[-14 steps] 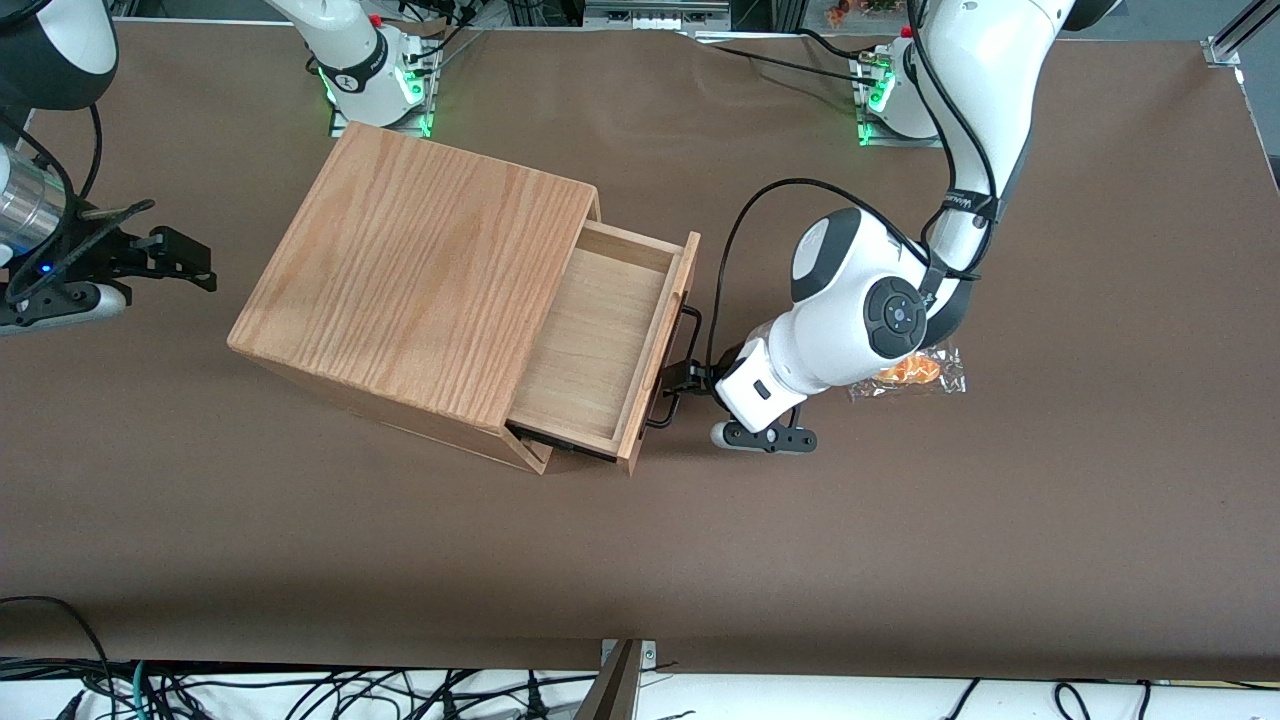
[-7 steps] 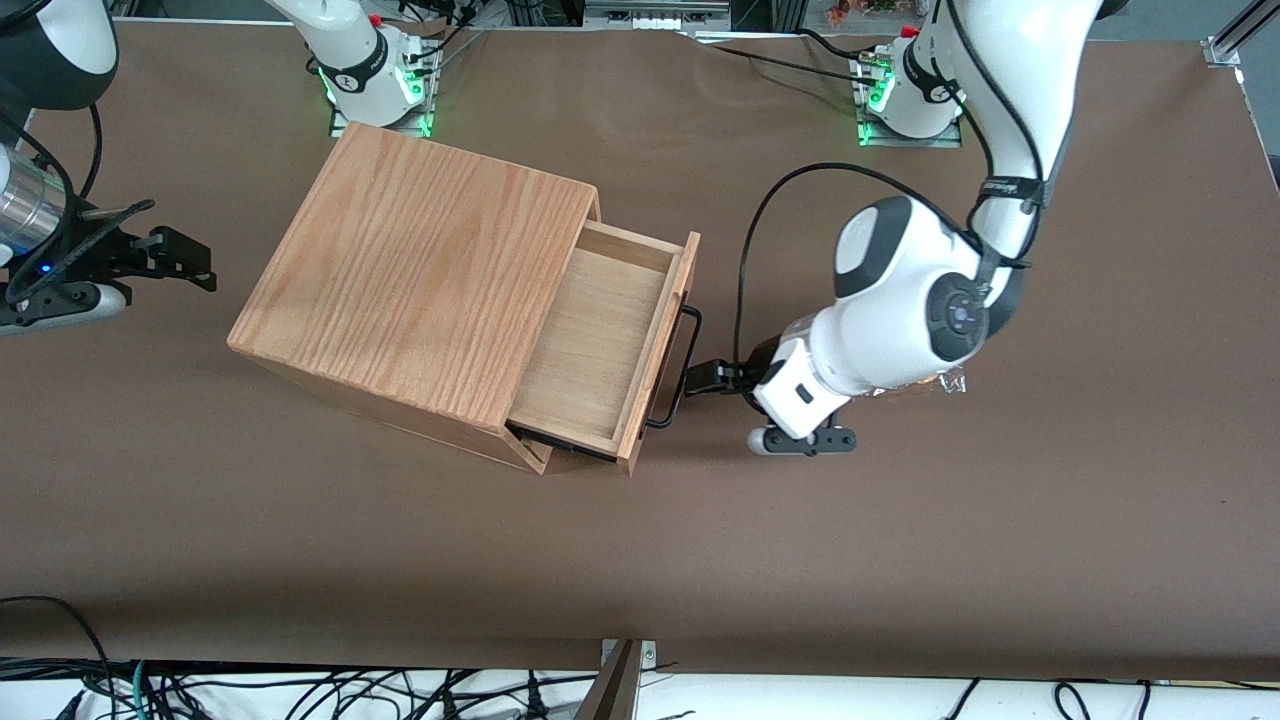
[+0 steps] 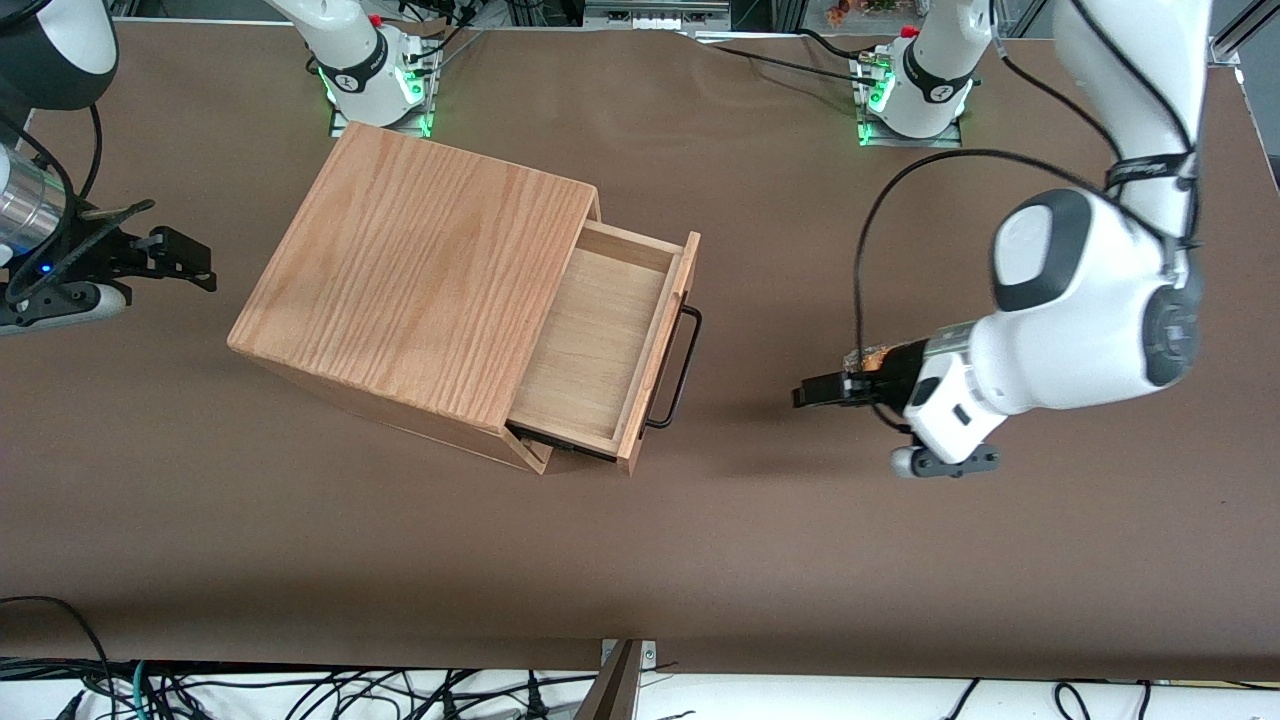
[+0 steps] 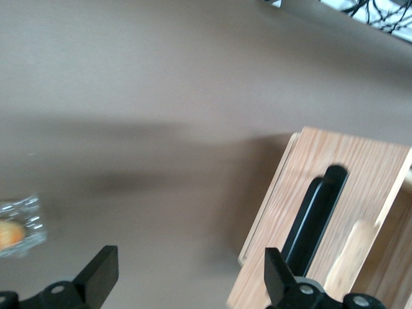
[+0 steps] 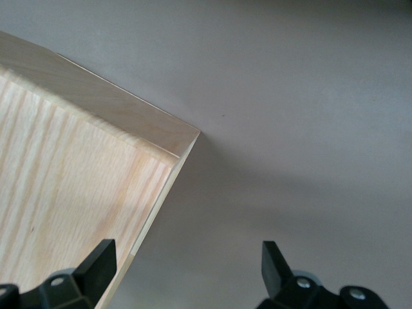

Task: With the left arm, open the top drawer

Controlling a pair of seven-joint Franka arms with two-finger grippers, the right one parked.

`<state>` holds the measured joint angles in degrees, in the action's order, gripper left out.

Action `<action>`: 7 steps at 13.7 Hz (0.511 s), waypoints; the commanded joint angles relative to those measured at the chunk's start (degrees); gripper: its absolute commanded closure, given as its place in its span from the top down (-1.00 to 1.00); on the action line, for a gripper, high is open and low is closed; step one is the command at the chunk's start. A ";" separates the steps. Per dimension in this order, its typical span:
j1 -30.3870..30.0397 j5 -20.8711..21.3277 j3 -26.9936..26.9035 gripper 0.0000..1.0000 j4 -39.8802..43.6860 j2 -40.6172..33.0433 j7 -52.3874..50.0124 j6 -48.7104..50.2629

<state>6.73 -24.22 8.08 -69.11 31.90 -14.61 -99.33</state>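
Observation:
The top drawer [image 3: 596,343] stands pulled out of the oak-grain box [image 3: 420,270], its pale floor showing. Its thin black bar handle [image 3: 681,365] is free, with nothing on it. My left arm [image 3: 1070,310] has its gripper [image 3: 808,394] well apart from the handle, toward the working arm's end of the table, a little above the cloth. In the left wrist view the gripper [image 4: 190,261] is open and empty, with bare table between the fingers. The handle [image 4: 315,212] and the drawer front [image 4: 351,183] show in that view at a distance.
A clear snack packet with orange contents [image 4: 16,228] lies on the brown table [image 3: 760,560] under the left arm's wrist; a corner of it shows in the front view [image 3: 866,354]. The arm bases [image 3: 915,85] stand at the table's edge farthest from the camera.
The gripper has let go of the handle and drawn away from the drawer toward the working arm's end of the table. The drawer has stayed pulled out.

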 commanded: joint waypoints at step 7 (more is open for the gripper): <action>-7.60 18.49 -0.17 1.00 -0.94 -3.51 16.17 11.00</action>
<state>1.28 -8.32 7.55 -69.12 29.62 -2.94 -89.48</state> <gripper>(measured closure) 0.000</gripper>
